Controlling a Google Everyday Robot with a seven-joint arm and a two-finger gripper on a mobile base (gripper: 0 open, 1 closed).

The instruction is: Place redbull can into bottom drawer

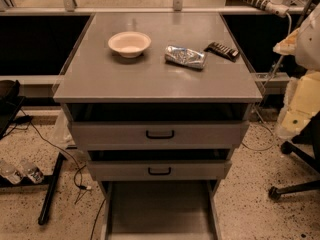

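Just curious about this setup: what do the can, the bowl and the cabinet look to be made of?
The can looks like thin shiny metal, probably aluminium: bright glints and crumpled dents. The bowl is matte off-white, perhaps paper or plastic; the look leaves that open. The cabinet seems to be grey painted metal, with a smooth satin sheen. The gripper is in view at the right edge.

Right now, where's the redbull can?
The redbull can lies right of centre on the cabinet top, between the white bowl and the dark ribbed bar; tool in view at the right edge.

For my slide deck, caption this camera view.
Redbull can lies on cabinet top beside white bowl; bottom drawer open below; gripper at right edge of view.
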